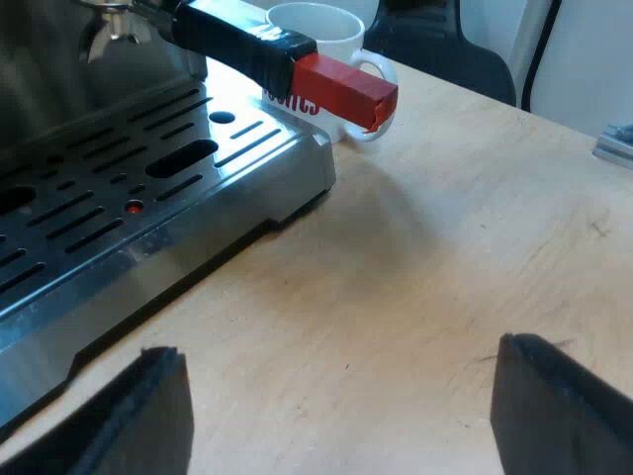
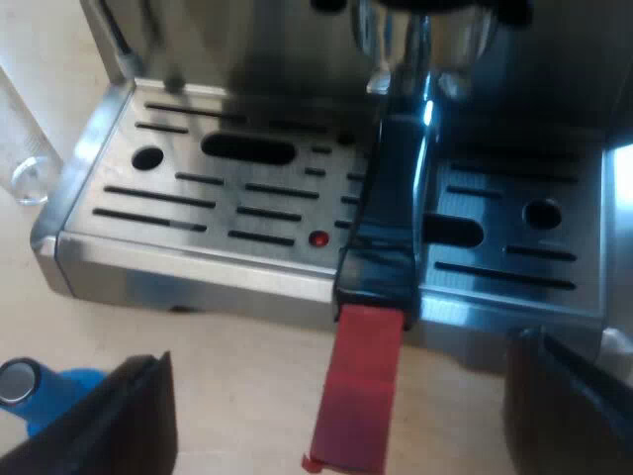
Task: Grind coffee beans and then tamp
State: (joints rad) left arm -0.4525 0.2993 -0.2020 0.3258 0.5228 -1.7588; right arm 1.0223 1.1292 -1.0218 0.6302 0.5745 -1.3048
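The left gripper [image 1: 336, 386] hovers low over the bare wooden table [image 1: 465, 228], just beside the drip tray [image 1: 119, 208] of the espresso machine [image 1: 59, 69]. Its jaws stand wide open with nothing between them. Beyond it the holder [image 1: 247, 45] juts out from the machine's front above the tray, and its red end [image 1: 346, 89] reaches out in front of a white mug [image 1: 326, 30] that stands on the table close to the tray's corner. The right gripper [image 2: 336, 391] faces the machine head-on, its jaws also wide open and empty. The holder's dark handle points straight toward it, so the red end lies between the two fingers without touching either. The holder's metal head sits up against the machine, seemingly locked in. Whether it has grounds in it cannot be told. A blue tamper [image 2: 40, 391] lies on the table near one of the right fingers, and a clear glass [image 2: 20, 139] stands beside the tray's far corner. I judge the work to be at the holder, with tamping not yet begun. The next move likely calls for the right gripper to advance along the handle, close squarely on the dark part past the red end, and keep it level, while the left gripper keeps out of the way.
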